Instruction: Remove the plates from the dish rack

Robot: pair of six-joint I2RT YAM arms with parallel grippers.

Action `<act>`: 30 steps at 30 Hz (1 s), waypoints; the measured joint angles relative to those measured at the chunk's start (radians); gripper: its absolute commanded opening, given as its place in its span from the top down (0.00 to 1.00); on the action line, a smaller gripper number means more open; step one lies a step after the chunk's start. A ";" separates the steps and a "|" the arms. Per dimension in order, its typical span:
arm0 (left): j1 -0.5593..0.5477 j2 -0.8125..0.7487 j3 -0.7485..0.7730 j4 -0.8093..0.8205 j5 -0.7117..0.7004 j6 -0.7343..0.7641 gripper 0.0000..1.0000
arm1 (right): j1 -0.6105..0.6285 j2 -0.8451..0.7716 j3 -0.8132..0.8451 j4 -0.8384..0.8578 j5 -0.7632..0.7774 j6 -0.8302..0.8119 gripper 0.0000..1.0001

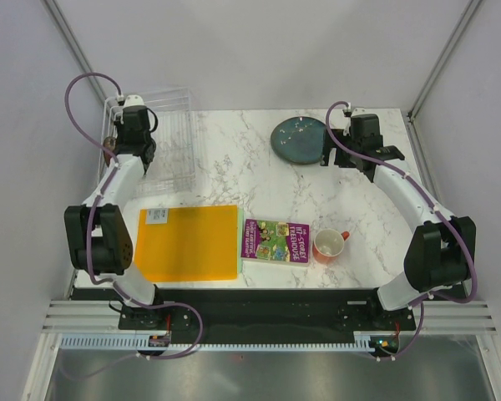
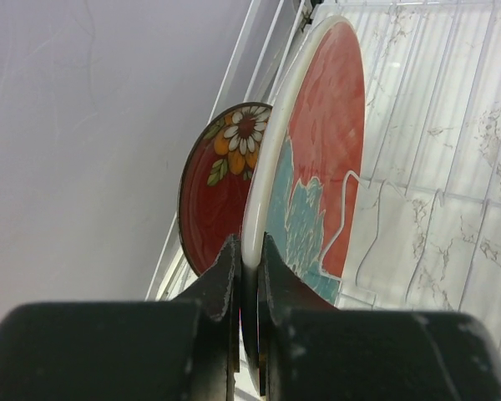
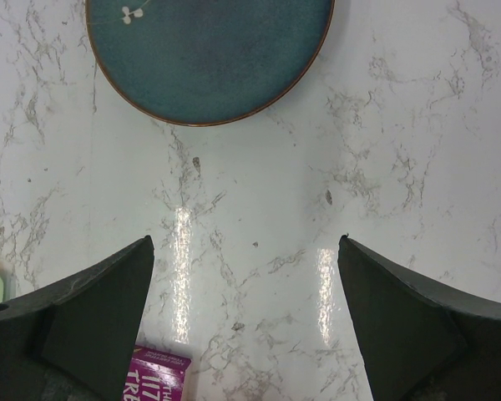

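My left gripper (image 2: pixel 249 251) is shut on the white rim of the teal plate with red blotches (image 2: pixel 317 159), which stands upright in the dish rack (image 2: pixel 417 242). The red plate with a flower pattern (image 2: pixel 220 196) stands just behind it, on the wall side. In the top view the left gripper (image 1: pixel 130 150) is over the rack's (image 1: pixel 171 138) left end. The dark speckled teal plate (image 1: pixel 301 139) lies flat on the table at the back right. My right gripper (image 1: pixel 359 155) is open and empty just right of it; its wrist view shows the plate (image 3: pixel 209 50) ahead of the wide-apart fingers.
An orange mat (image 1: pixel 188 242) lies at the front left. A purple book (image 1: pixel 275 241) and an orange-red mug (image 1: pixel 328 244) lie to its right. The book's corner shows in the right wrist view (image 3: pixel 154 376). The wall stands close to the rack's left side.
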 measured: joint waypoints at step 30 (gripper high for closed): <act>-0.134 -0.586 -0.199 -0.135 0.807 -0.622 0.98 | 0.089 -0.097 -0.098 0.253 -0.439 0.175 0.02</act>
